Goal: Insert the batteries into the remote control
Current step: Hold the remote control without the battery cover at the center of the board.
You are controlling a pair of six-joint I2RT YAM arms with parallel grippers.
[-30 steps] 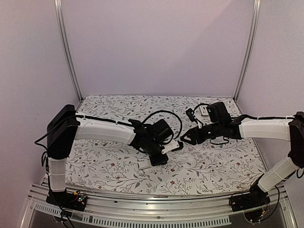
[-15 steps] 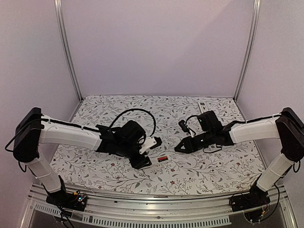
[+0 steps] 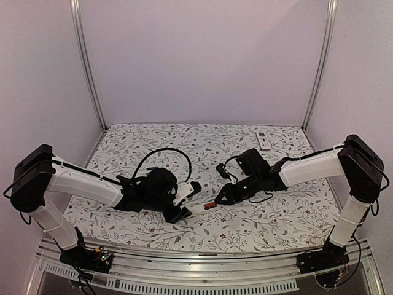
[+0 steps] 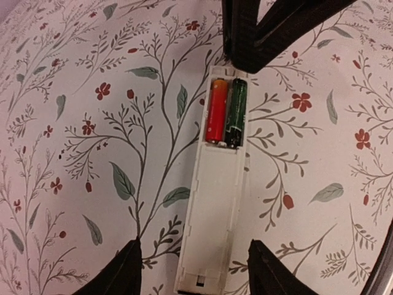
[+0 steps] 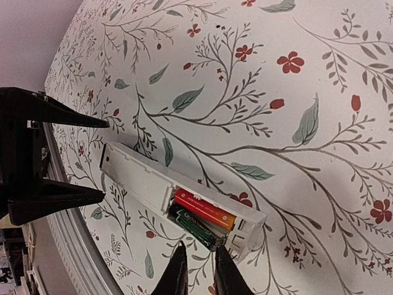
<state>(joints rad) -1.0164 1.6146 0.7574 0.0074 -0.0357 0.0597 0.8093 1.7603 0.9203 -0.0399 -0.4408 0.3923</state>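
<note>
Tabletop [image 3: 282,215]: covered by a white cloth printed with grey leaves and small red flowers; lilac walls on three sides, a metal rail along the near edge.

Remote [image 4: 215,203]: white and slim, lying flat on the cloth with its back up and the battery bay uncovered. It lies between the two grippers, one end toward each.

Batteries [image 4: 225,114]: two, side by side and lengthwise in the bay at the remote's end nearest the right gripper. One is red shading to orange, the other dark green to black. Both sit down inside the bay.

Left gripper [image 4: 196,270]: wide. Its two black fingertips stand on either side of the remote's plain end, the one away from the bay. Cloth shows between each tip and the remote, so it grips nothing.

Right gripper [image 5: 198,267]: narrow, the tips drawn almost together with only a slit between them and nothing in it. It points at the bay end of the remote. From the left wrist its tip looks right at that end; whether it touches is unclear.

Second remote [image 3: 263,140]: small and white, far behind the right gripper, near the back right corner, well apart from the rest.
</note>
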